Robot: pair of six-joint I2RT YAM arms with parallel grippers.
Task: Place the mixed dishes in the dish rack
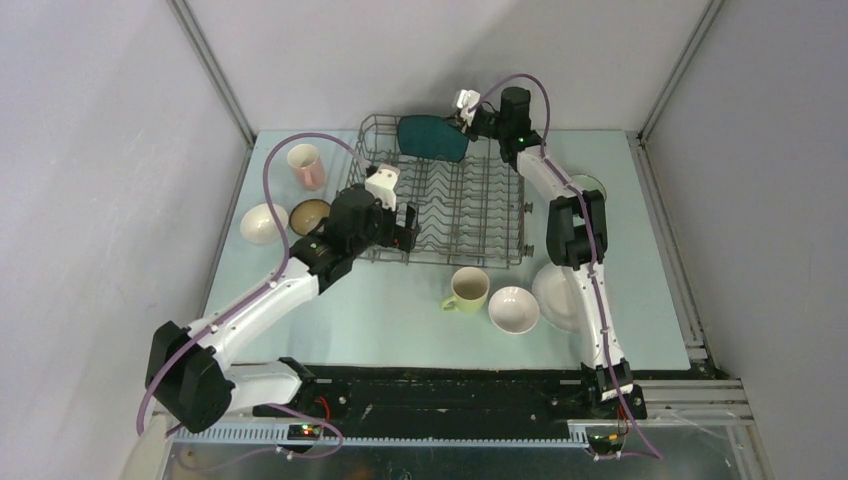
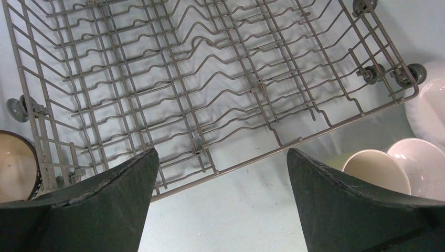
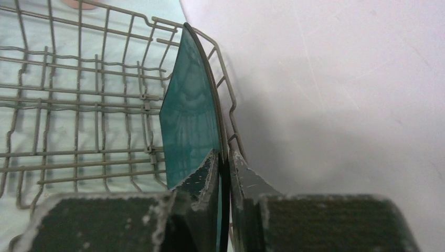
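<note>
Upright, teal square plate (image 3: 189, 121) clamped in right fingers (image 3: 202, 178), left fingers (image 2: 120, 184) apart

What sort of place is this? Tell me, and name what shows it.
Probably a robot test cell, not a kitchen: bare grey walls box in a pale table, two arms are bolted at its edge, and a dish rack sits among loose dishes.

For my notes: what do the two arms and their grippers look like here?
Both the left arm and right arm have white link shells with black joint housings, each trailed by a looping purple cable. The left gripper and right gripper have dark, wedge-shaped fingers, scuffed pale at the edges.
</note>
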